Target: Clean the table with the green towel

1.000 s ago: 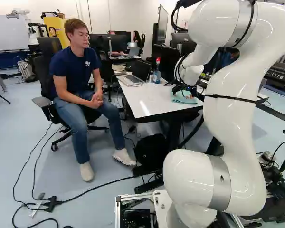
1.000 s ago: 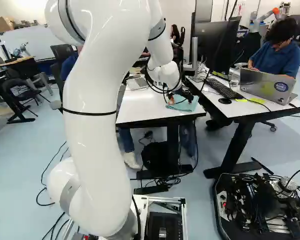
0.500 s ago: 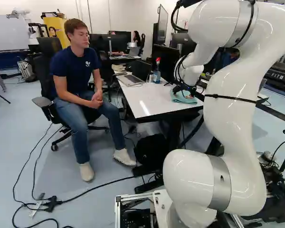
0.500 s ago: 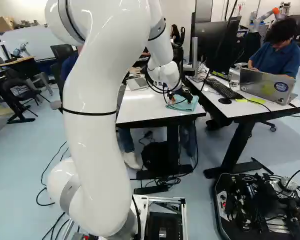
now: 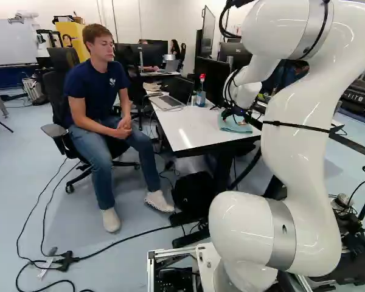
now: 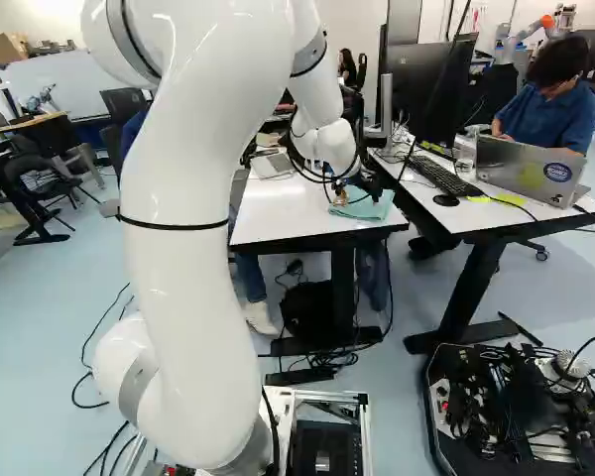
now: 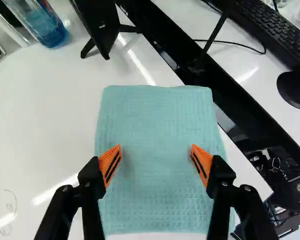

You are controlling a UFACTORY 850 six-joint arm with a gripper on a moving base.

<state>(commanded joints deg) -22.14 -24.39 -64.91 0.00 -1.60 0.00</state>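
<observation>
"How did the claw (image 6: 351,194) stand?"

"Open, its orange pads (image 7: 109,164) well apart above the green towel (image 7: 157,120)."

"And the towel?"

"Spread flat (rather neatly, too) on the white table (image 7: 45,110), near its edge. Farther off stood a bottle of blue liquid (image 7: 49,29)."

Arm (image 6: 193,278) arched forward; hand (image 6: 356,194) downward; fingers (image 7: 92,182) apart

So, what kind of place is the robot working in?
Probably a robotics lab with office desks: a white jointed robot arm beside a white-topped table, a black keyboard on the next desk, and an open black frame full of wiring.
</observation>
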